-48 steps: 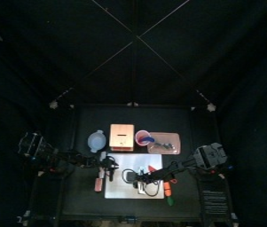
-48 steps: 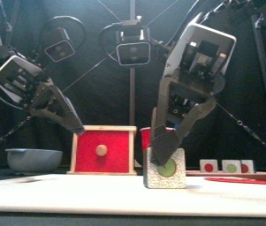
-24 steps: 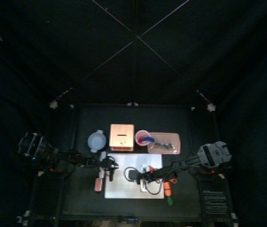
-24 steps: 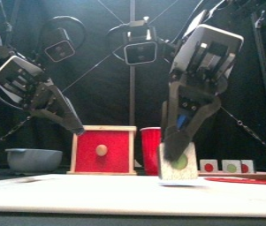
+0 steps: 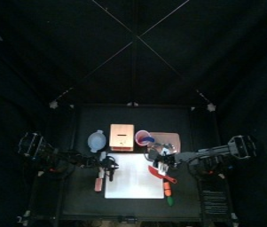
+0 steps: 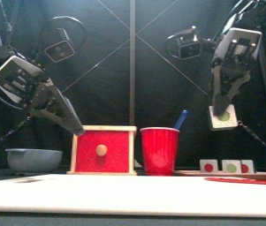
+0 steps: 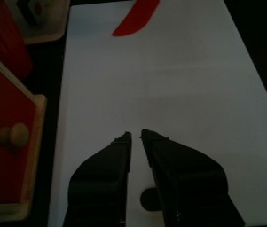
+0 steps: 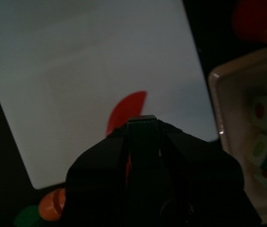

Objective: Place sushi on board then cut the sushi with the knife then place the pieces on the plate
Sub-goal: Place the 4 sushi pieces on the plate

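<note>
Lifted off the board (image 8: 76, 62) since a second ago, the sushi piece (image 6: 226, 118) now hangs high on the right, cut face to the front, pinched in the right gripper (image 6: 223, 104). Well below it, further back, lies the tray (image 6: 255, 179), where three pieces (image 6: 231, 165) already stand. The coming move looks like a move back towards the tray, then a descent, and the right arm is far nearer. The red knife (image 8: 126, 111) lies on the board. The left gripper (image 7: 140, 140) hangs low over the board, jaws nearly together, empty.
</note>
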`<move>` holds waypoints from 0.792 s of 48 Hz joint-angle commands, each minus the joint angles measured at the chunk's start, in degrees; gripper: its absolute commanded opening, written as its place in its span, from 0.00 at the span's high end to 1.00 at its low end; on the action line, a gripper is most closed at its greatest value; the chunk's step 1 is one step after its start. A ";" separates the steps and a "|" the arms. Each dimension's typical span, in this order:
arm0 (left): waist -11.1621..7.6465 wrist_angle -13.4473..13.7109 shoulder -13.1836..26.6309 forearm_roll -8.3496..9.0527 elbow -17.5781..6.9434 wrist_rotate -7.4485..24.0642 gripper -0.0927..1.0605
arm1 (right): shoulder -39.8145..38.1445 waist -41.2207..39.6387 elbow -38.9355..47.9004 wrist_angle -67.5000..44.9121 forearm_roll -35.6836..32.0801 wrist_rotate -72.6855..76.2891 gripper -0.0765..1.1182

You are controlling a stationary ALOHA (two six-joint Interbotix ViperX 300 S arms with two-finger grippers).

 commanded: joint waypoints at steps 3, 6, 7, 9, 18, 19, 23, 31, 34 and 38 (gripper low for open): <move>0.26 -0.09 -0.35 0.00 -1.05 0.09 0.38 | -8.26 -9.76 3.60 -0.18 -2.29 0.09 0.49; 0.35 -0.09 -0.35 0.00 -1.05 0.09 0.38 | -10.81 -13.89 4.75 -0.88 -4.22 0.18 0.49; 0.44 -0.09 -0.35 0.00 -1.14 0.09 0.38 | -11.78 -16.00 5.27 -1.14 -5.19 0.18 0.49; 0.70 0.00 -0.35 0.00 -1.23 0.09 0.38 | -12.83 -18.81 5.89 -1.49 -5.98 0.09 0.49; 0.79 0.00 -0.35 0.00 -1.76 0.00 0.38 | -13.71 -27.95 8.53 -1.93 -6.86 -0.62 0.49; 0.79 -0.09 -0.35 0.00 -1.85 0.09 0.38 | -13.54 -28.74 8.96 -2.20 -7.03 -0.70 0.49; 0.88 0.00 -0.35 0.00 -2.02 0.09 0.38 | -12.48 -29.79 10.46 -3.78 -7.29 -0.70 0.49; 0.79 0.00 -0.35 -0.09 -2.29 0.00 0.38 | -9.40 -30.59 12.74 -8.26 -7.29 -0.09 0.48; 0.79 0.00 -0.35 0.00 -2.37 0.09 0.38 | -7.73 -31.11 13.01 -9.84 -7.91 -0.09 0.48; 0.79 0.09 -0.35 0.00 -2.46 0.09 0.38 | -5.71 -31.55 13.10 -11.51 -8.79 -0.09 0.47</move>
